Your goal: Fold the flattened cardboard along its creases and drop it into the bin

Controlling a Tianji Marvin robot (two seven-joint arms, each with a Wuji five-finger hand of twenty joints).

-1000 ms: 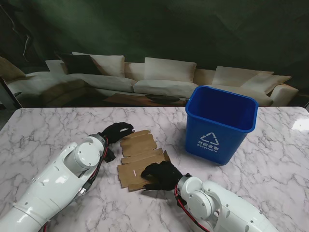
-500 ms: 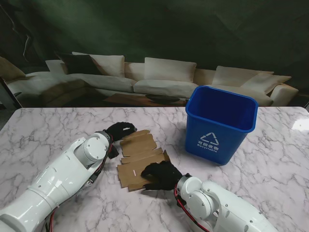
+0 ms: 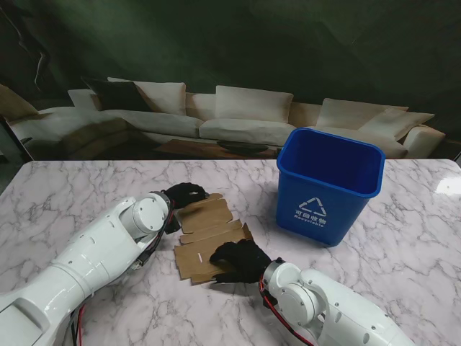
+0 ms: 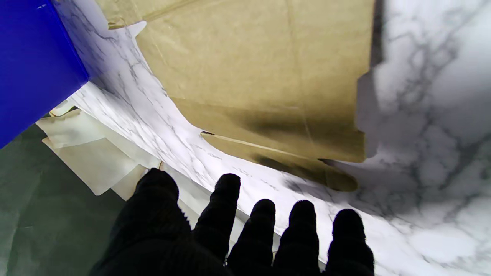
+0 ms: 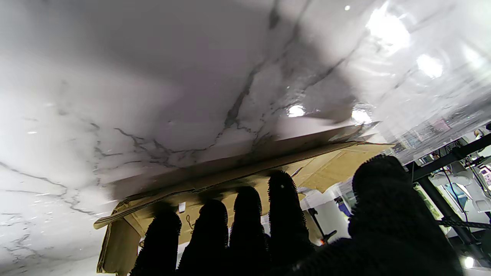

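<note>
Standing right of cardboard [image 3: 209, 238], seemingly apart: bin [image 3: 328, 184]

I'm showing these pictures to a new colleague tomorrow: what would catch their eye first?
Probably the bright blue bin with a recycling mark, upright on the marble table to the right. Next, the flattened brown cardboard at the middle, with a black-gloved hand at each end: the left hand at its far left corner, the right hand resting on its near edge. A printed sofa backdrop fills the far side.
</note>
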